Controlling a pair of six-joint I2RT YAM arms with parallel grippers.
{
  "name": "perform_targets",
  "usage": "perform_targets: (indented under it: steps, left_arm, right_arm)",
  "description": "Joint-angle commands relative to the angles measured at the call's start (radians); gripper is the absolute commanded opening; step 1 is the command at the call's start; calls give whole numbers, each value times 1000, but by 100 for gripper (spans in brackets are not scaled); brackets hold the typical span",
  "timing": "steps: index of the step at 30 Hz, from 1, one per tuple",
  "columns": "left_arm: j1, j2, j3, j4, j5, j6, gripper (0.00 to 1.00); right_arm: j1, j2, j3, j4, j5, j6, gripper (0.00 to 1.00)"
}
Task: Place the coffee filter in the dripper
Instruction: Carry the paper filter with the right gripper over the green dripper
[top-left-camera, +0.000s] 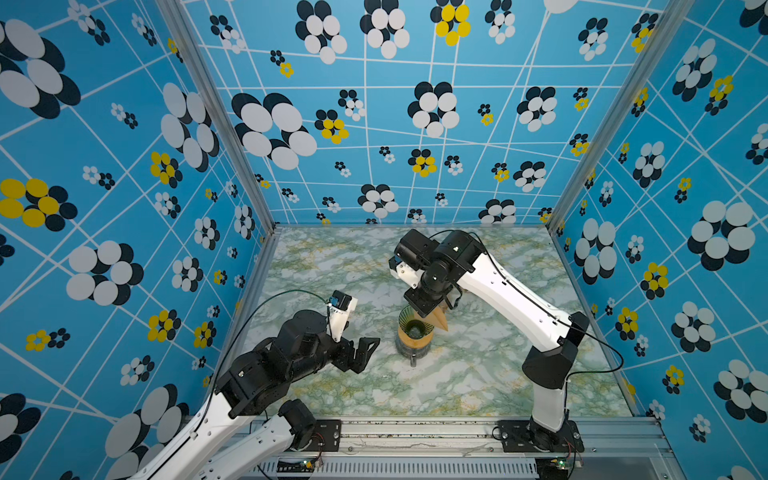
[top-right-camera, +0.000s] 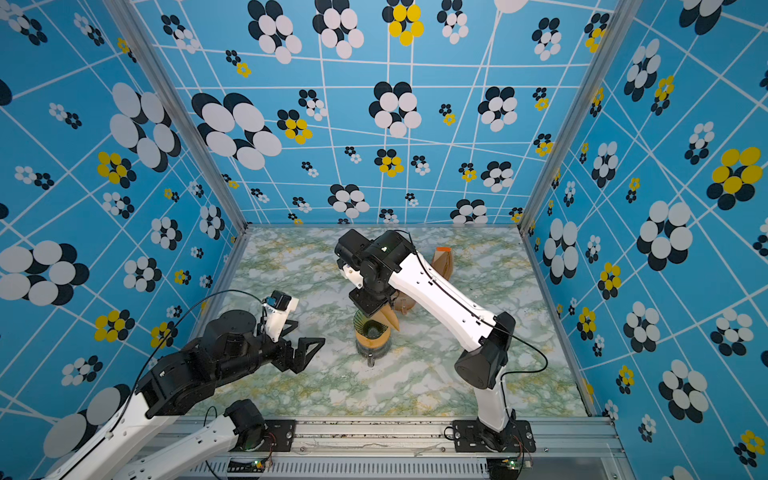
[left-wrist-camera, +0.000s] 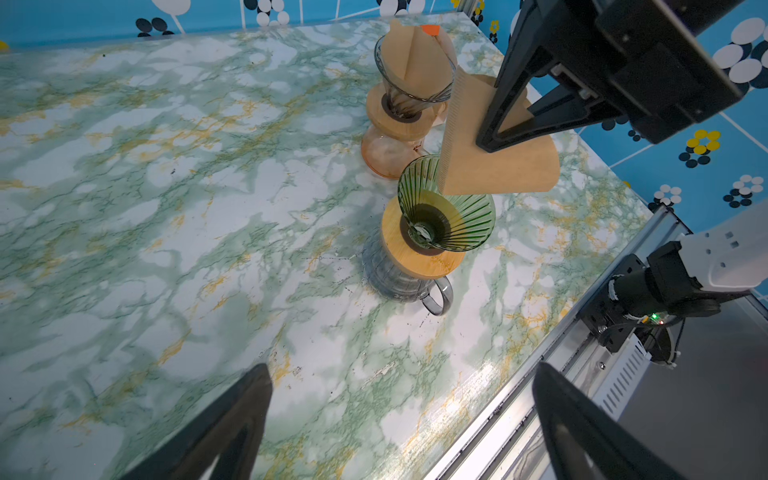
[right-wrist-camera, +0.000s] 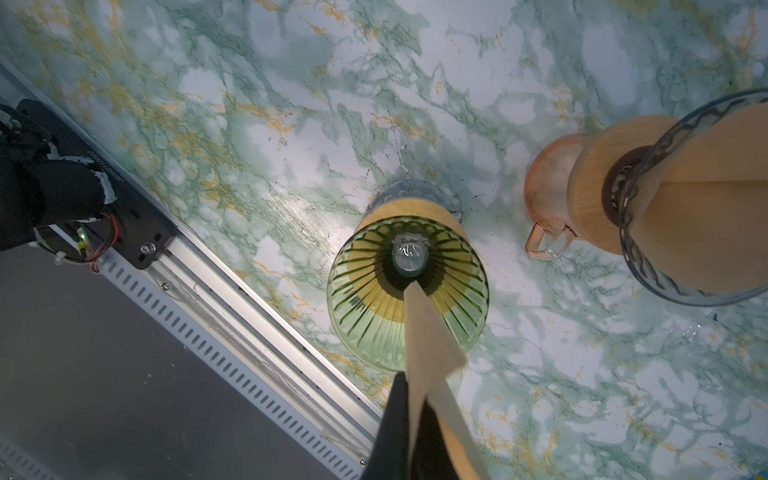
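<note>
Seen from my remote desk: the green-and-white marble-patterned tabletop (top-left-camera: 478, 386) carries, near its middle, the ribbed green glass dripper (left-wrist-camera: 453, 216). The dripper is seated in a round wooden collar (left-wrist-camera: 436, 264) on a grey ribbed glass carafe (left-wrist-camera: 390, 278) with a handle. Just behind that dripper stands a second brewer, a clear glass cone (left-wrist-camera: 409, 89) stuffed with brown paper filters over an amber glass carafe (left-wrist-camera: 382, 156). Directly over the green dripper, the brown paper coffee filter (left-wrist-camera: 498, 166) hangs folded flat, point down, its tip above the dripper's mouth; I cannot tell whether it touches the glass. My right gripper (left-wrist-camera: 494, 141), reaching in from above the dripper, is clamped tight on the filter's wide end. My left gripper (top-left-camera: 365, 353) hovers to the left of the dripper, apart from it, jaws spread wide and holding nothing.
</note>
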Motion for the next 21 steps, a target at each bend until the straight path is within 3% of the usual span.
perform_targets:
  steps: [1,7,12,21]
  left_arm:
    - [-2,15,-9,15,-14,-48,99]
    - [-4,-3,-8,5,-40,-23,99]
    - [-8,-36,-41,66,20,6,99]
    - [-11,-2,-7,19,-41,-34,99]
  right_arm:
    - [4,30,36,-43,-4,-2,2]
    - [6,47,27,-42,10,1,2]
    - [6,45,7,-24,7,6,9]
    - [6,36,-10,-5,3,9,19]
